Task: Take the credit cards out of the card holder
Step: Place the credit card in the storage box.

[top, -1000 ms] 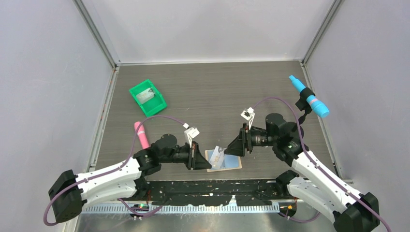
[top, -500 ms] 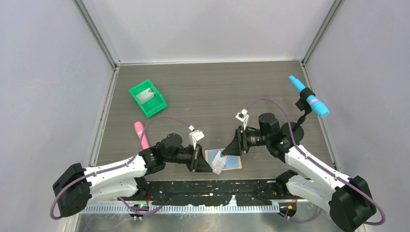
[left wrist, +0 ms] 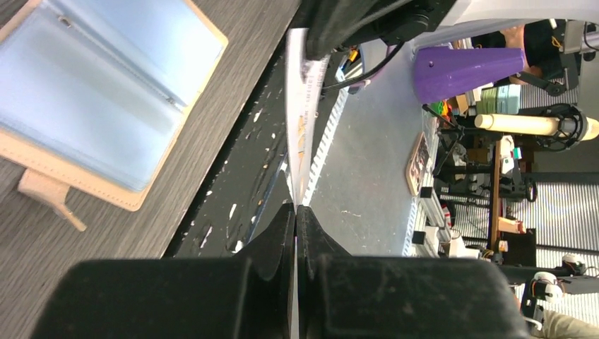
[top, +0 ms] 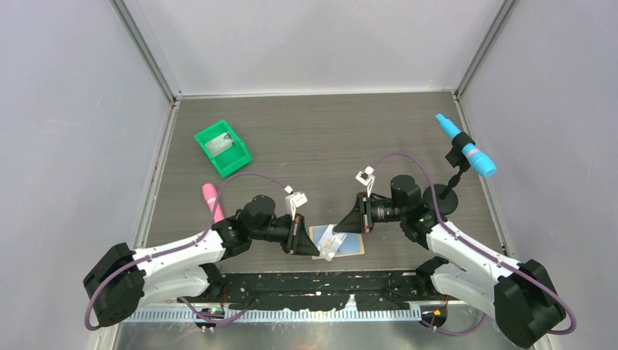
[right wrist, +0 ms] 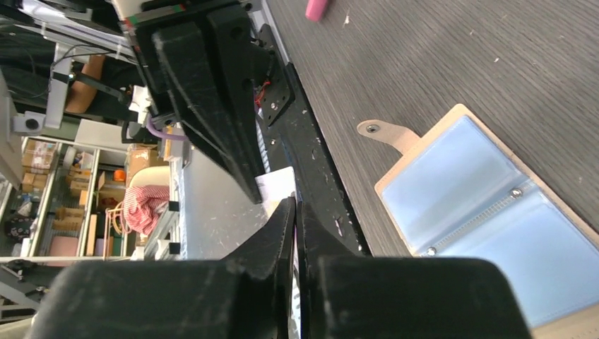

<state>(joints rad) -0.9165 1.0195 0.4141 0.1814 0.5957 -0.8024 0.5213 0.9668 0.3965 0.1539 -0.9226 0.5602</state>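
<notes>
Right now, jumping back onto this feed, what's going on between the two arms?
Both arms are on one credit card. The left end effector is shut on one end of it and the right end effector is shut on the opposite end. The card hangs between them, clear of the card holder. The holder lies open and flat at the near edge of the table, with neither end effector touching it.

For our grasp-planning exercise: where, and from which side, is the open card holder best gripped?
Probably the strap tab: the card holder lies open and flat on the table, so its tan rim offers fingers little, while the tab juts out beyond one edge. Come in low from the tab's side, one finger over it and one under.
</notes>
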